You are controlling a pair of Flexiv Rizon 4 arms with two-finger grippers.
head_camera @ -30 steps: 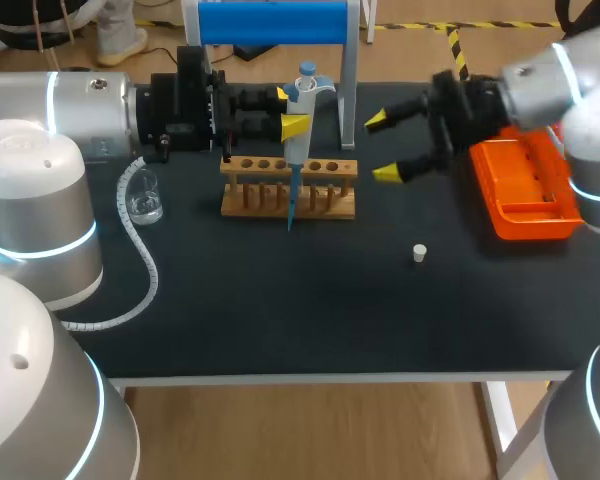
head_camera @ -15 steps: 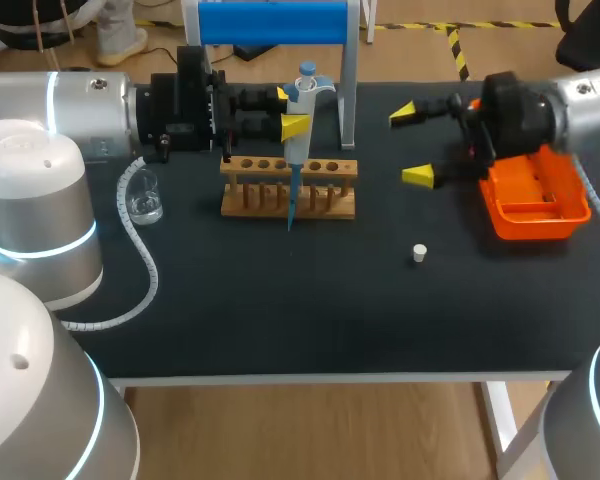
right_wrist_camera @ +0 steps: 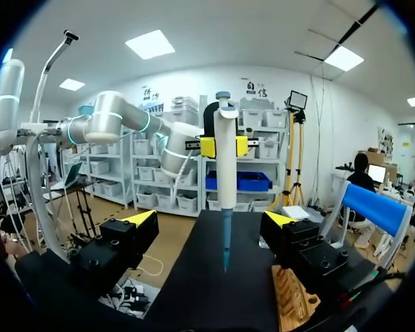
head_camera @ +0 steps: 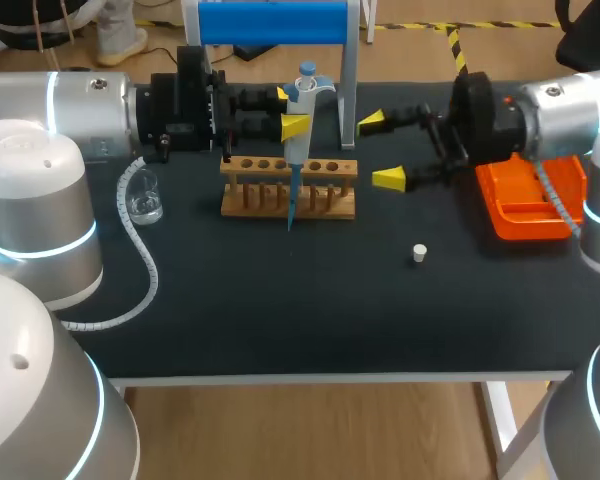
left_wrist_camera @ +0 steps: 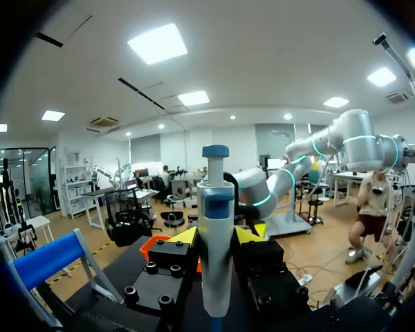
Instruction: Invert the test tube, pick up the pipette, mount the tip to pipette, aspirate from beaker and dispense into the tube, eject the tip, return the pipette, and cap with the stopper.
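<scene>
My left gripper (head_camera: 290,111) is shut on a white pipette (head_camera: 299,120) with a blue plunger, held upright. Its blue tip (head_camera: 290,208) hangs in front of the wooden tube rack (head_camera: 330,188). In the left wrist view the pipette (left_wrist_camera: 215,242) stands between the yellow fingertips (left_wrist_camera: 183,236). My right gripper (head_camera: 380,150) is open, level with the pipette and a short way to its right, touching nothing. From the right wrist the pipette (right_wrist_camera: 225,166) is ahead of my right gripper (right_wrist_camera: 209,218). A small white stopper (head_camera: 419,253) lies on the table. A glass beaker (head_camera: 145,197) stands left of the rack.
An orange tray (head_camera: 535,205) sits at the right edge, under my right arm. A stand with a blue bar (head_camera: 270,22) rises behind the rack. A white coiled cable (head_camera: 145,270) trails across the left of the dark table.
My right gripper swung away to the right, then came back left toward the pipette, staying open. The left arm and the pipette have not moved.
</scene>
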